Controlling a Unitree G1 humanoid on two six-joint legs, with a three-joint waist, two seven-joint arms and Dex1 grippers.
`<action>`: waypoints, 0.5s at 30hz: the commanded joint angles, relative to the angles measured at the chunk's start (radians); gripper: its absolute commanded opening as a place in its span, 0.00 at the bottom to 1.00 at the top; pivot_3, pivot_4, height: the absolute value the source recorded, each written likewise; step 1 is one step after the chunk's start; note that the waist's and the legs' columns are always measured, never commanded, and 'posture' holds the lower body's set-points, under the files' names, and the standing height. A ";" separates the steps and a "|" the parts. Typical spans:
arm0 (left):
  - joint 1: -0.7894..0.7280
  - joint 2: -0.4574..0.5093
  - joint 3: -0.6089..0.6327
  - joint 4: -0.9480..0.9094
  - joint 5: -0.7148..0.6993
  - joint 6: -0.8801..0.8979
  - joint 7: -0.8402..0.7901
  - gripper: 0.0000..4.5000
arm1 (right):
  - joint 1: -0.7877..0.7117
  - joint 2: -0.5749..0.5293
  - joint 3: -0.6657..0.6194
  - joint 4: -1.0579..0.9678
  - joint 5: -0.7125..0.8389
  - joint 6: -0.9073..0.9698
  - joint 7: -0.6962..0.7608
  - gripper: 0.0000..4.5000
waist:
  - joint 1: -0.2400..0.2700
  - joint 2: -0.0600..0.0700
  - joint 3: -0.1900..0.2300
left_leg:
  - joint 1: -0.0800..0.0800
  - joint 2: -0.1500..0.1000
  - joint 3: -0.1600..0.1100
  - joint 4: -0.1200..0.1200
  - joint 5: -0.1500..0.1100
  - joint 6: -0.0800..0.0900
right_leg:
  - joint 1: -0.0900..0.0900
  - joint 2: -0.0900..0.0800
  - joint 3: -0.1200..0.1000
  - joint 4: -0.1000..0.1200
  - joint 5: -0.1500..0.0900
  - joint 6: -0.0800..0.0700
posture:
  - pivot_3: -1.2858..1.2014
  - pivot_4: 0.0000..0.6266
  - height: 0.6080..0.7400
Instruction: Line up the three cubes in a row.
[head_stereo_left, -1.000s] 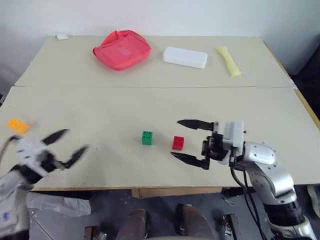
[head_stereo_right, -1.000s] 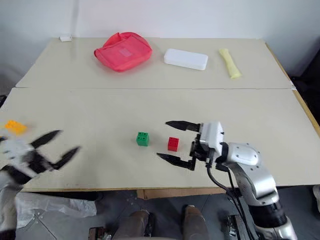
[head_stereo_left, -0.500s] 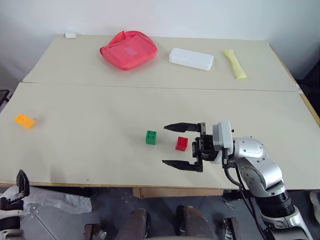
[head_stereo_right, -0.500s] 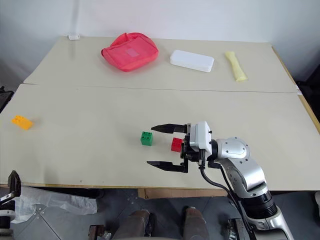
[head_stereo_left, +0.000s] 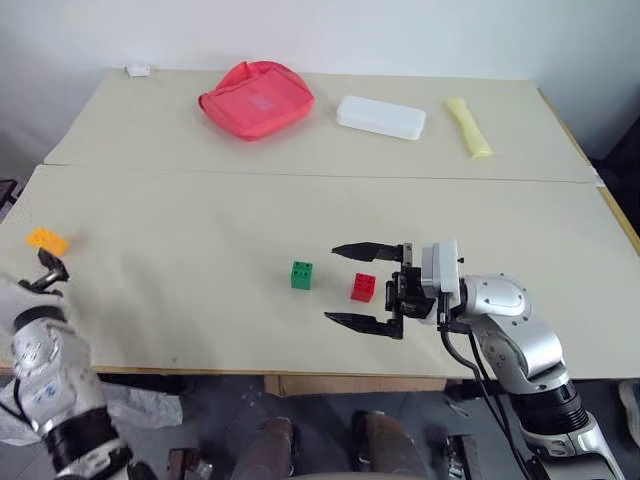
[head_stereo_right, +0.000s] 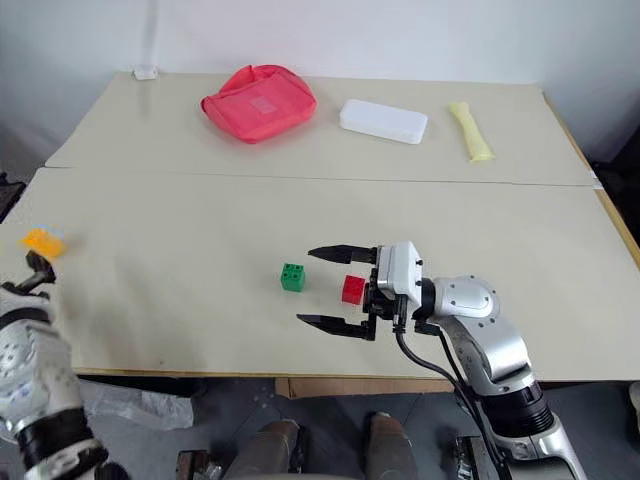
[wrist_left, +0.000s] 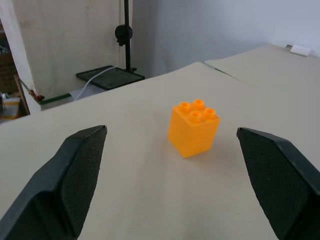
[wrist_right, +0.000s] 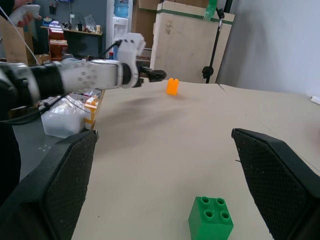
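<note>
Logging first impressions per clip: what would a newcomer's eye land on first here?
Probably the right hand, open above the red cube near the table's front edge, with the green cube just beside it. Next, the orange-yellow cube alone at the far left, the open left hand facing it.

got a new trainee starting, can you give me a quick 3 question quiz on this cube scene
1. True or false: the red cube sits between the open fingers of the right gripper.
2. Which cube lies in front of the left gripper? A green, B orange cube, C red.
3. Fill in: the green cube stands beside the red cube, on its ___ side as the robot sees it.

Key
1. False; the fingers stand wide apart above it and do not touch it.
2. B; the orange cube stands upright on the table ahead of the open fingers, not yet between them.
3. Left, with a small gap between them.
</note>
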 joint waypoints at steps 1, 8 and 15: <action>-0.080 0.060 -0.014 0.137 0.048 -0.036 0.050 0.98 | 0.000 0.004 -0.012 -0.037 0.004 -0.001 -0.016 1.00 | -0.002 0.000 0.000 | 0.000 0.000 0.000 0.000 0.000 0.000 | 0.000 0.000 0.000 0.000 0.000 0.000 | 0.52 0.24 1.00; -0.261 0.121 -0.061 0.428 0.068 -0.170 0.063 0.98 | 0.007 0.007 -0.004 -0.055 0.001 0.005 -0.039 1.00 | -0.003 0.000 0.000 | 0.000 -0.001 0.001 0.000 0.000 0.000 | -0.001 0.000 -0.004 0.001 0.000 0.000 | 0.52 0.24 1.00; -0.369 0.186 -0.119 0.654 0.094 -0.244 0.070 0.98 | 0.031 0.007 -0.008 -0.080 -0.010 0.013 -0.073 1.00 | -0.002 0.000 0.000 | 0.000 -0.001 0.001 0.000 0.000 0.000 | -0.001 0.000 -0.006 0.001 0.000 0.000 | 0.52 0.24 1.00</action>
